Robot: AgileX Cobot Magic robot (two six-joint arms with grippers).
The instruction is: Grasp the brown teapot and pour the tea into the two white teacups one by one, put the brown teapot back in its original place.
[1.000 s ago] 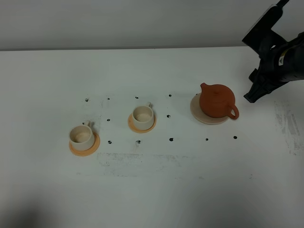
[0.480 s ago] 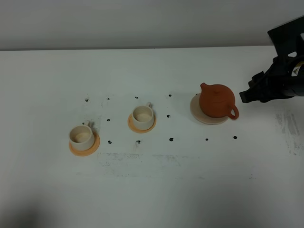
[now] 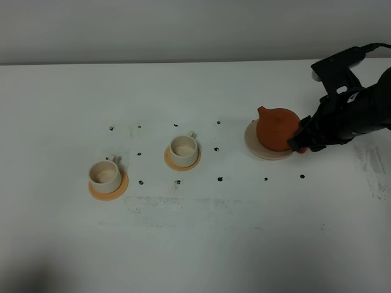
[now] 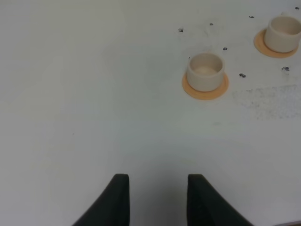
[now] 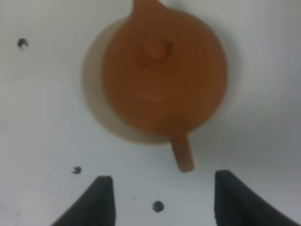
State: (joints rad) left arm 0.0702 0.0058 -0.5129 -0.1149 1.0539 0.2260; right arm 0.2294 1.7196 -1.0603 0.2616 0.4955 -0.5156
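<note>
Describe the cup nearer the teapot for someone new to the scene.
On the white table, a brown teapot sits on a pale coaster at the right. Left of it stands a white cup on an orange saucer. Unlike the other cup, it is farther back and nearer the teapot.

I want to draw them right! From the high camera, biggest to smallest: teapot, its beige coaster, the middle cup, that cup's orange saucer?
1. The brown teapot and beige coaster: about alike; the teapot covers much of the coaster, so unranked.
2. The orange saucer.
3. The middle cup, smallest.
</note>
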